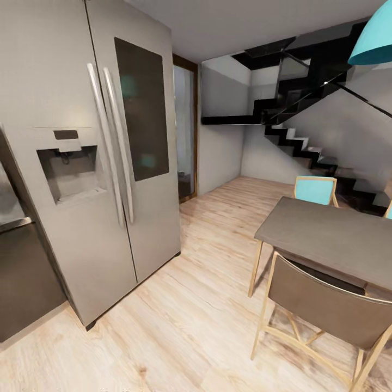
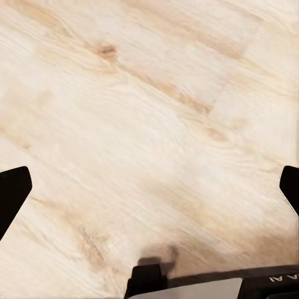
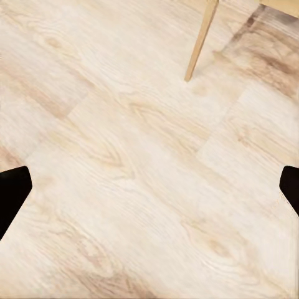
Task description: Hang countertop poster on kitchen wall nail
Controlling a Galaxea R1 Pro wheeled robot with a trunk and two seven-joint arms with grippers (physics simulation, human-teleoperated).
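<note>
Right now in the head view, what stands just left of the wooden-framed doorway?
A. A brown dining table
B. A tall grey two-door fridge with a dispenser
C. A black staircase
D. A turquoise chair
B: the fridge, grey with two long vertical handles and a dispenser recess in its left door, stands directly left of the doorway; the dining table, staircase and turquoise chair all lie to the right.

A tall grey 2-door fridge (image 1: 103,163) with a water dispenser (image 1: 71,170) stands at 9 o'clock on the pale wood floor (image 1: 190,326). At 3 o'clock sits a brown dining table (image 1: 332,237) with a brown-backed chair (image 1: 326,310) before it and a turquoise chair (image 1: 314,190) behind. A black staircase (image 1: 305,141) climbs at 1 o'clock, beneath a turquoise lamp (image 1: 373,43).
</note>
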